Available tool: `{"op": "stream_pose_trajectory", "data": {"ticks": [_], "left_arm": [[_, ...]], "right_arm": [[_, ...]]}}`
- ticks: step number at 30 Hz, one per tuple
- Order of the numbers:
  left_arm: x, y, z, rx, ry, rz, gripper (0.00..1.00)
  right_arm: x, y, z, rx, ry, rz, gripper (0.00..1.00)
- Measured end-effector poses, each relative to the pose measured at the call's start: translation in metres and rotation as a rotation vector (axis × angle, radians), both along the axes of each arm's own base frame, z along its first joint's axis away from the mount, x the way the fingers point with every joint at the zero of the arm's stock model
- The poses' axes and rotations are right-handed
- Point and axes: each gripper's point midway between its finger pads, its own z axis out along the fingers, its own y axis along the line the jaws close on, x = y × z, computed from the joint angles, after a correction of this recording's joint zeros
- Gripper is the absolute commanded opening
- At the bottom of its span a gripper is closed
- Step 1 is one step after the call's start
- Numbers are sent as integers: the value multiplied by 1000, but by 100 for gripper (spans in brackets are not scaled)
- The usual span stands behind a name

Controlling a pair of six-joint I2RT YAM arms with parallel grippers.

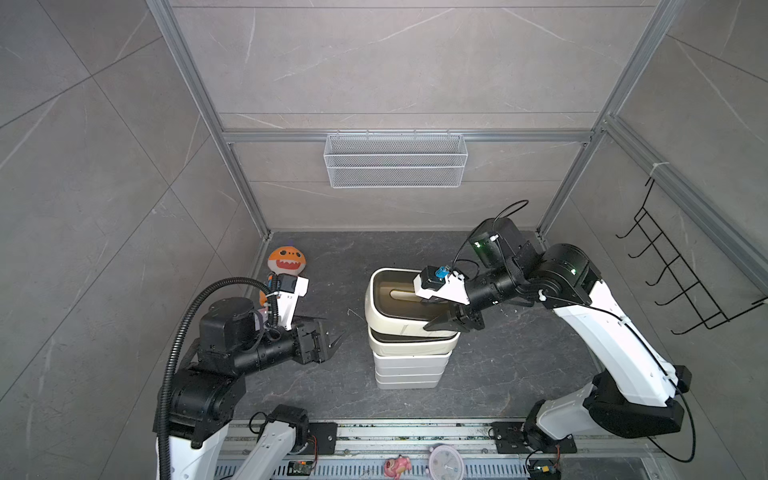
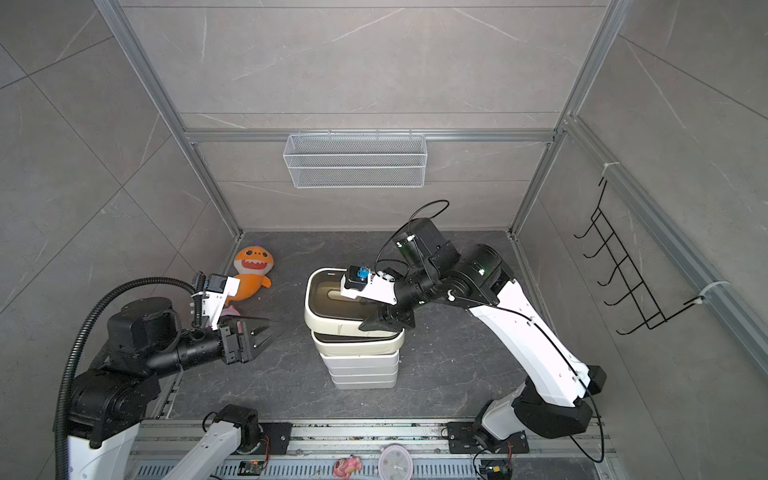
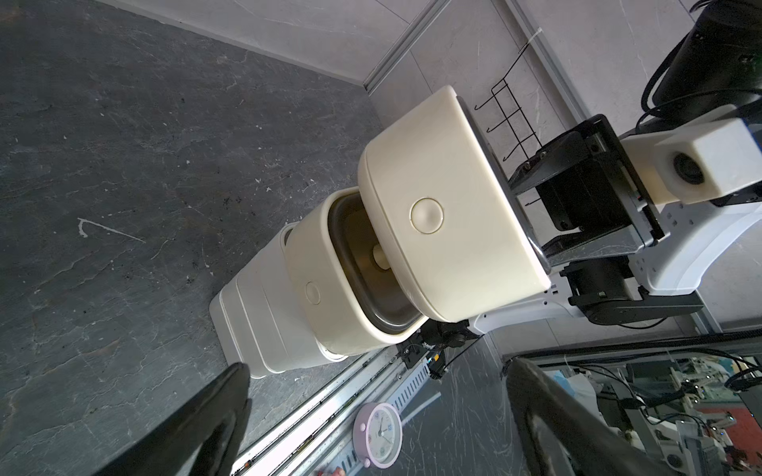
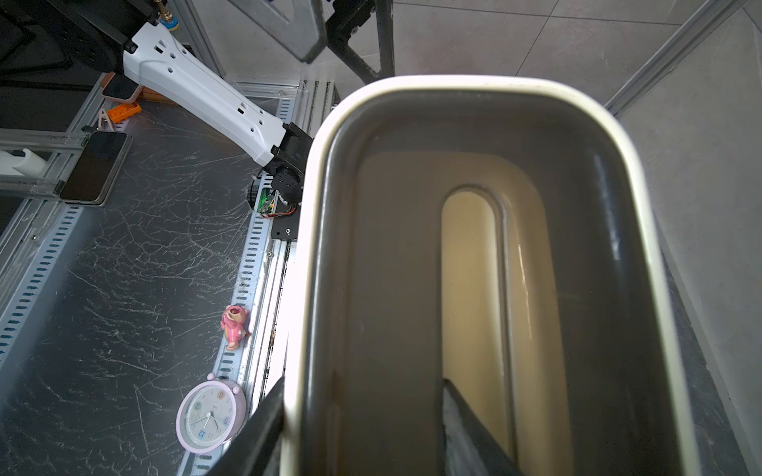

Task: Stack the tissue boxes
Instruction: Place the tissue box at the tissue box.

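Stack [image 1: 409, 372] shows two cream boxes [image 1: 411, 347]; right claw [image 1: 434, 323] clamps the top box [image 1: 375, 307], left claw [image 1: 338, 328] apart.

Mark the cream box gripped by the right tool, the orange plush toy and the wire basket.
cream box [image 1: 395, 326], in a top view, on its front wall.
orange plush toy [image 2: 252, 261], in a top view, on its face.
wire basket [image 1: 395, 160], in a top view, on its front mesh.
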Motion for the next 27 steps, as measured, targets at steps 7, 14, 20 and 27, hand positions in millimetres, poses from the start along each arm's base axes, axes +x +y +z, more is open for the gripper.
{"op": "stream_pose_trajectory", "data": {"ticks": [7,14,20,27], "left_arm": [[-2,1,0,0,-2,0,100],[-4,1,1,-2,-8,-1,100],[-3,1,0,-2,-7,-1,100],[-2,0,-3,1,1,-1,100]], "right_arm": [[0,2,-2,-8,-7,1,43],[3,5,-7,-23,2,-6,44],[5,8,-12,-29,3,-7,44],[7,10,-14,-12,-13,-8,44]]}}
